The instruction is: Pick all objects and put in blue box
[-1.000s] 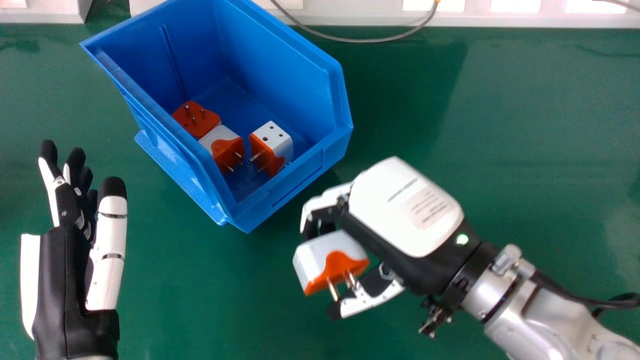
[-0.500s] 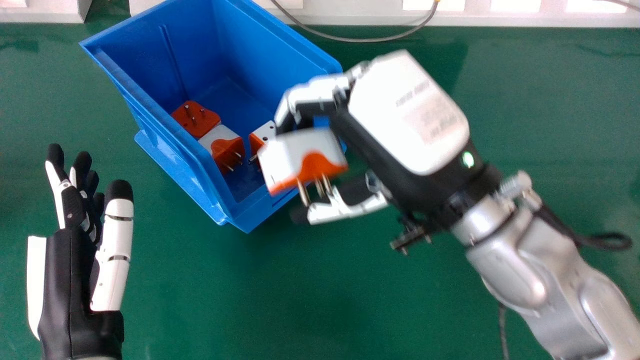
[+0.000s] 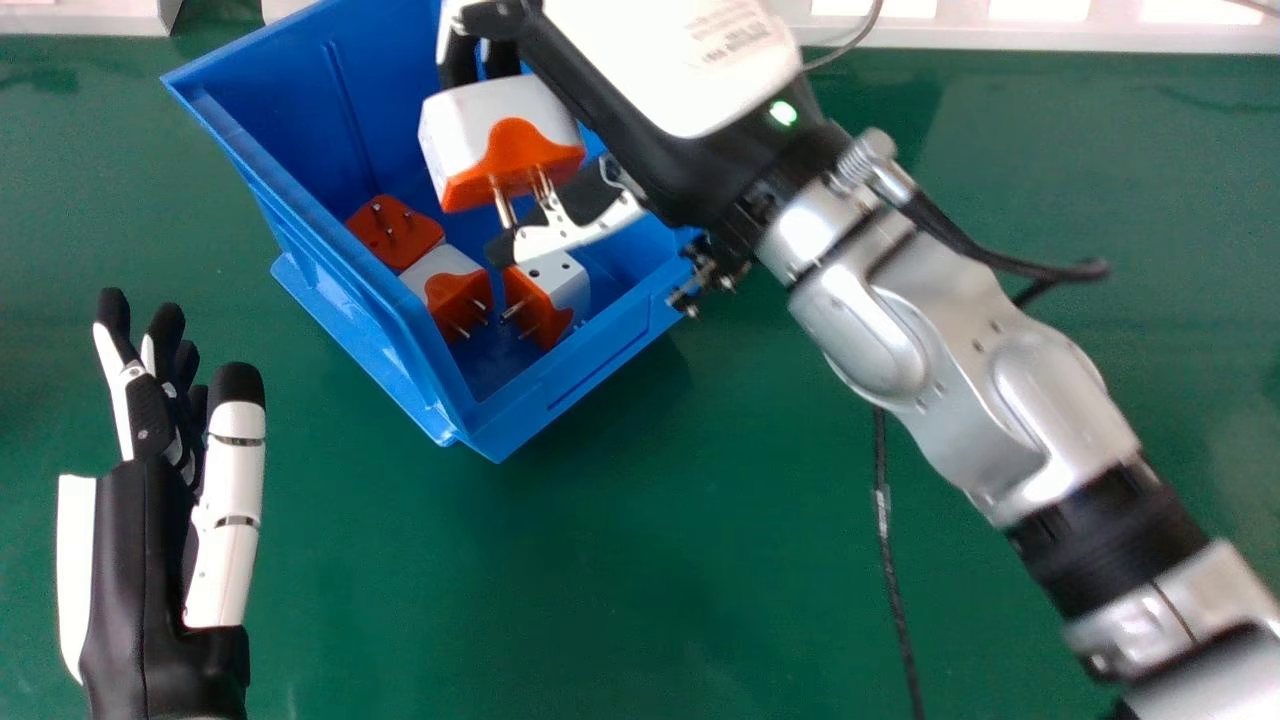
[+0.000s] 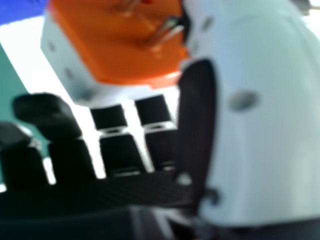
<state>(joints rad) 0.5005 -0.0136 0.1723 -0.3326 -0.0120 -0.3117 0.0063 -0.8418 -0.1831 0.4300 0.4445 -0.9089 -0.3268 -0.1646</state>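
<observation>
1 plug [image 3: 480, 130] in R hand [image 3: 660, 80], 3 in box [image 3: 565, 385].

- Box [image 3: 580, 362]: plain blue.
- Held plug adapter [image 3: 510, 140]: white, orange face, silver pins.
- Adapters in box: one showing orange [image 3: 392, 232], two white-and-orange [image 3: 455, 290] [image 3: 545, 300].
- Tabletop [image 3: 600, 560]: dark green.
- Left hand [image 3: 150, 570], right hand [image 3: 660, 60]: black and white.
- Right forearm [image 3: 960, 370]: silver, black band.

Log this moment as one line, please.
right hand: gripping adapter over box | in box: three adapters | left hand: open, idle, left side | next: likely release
</observation>
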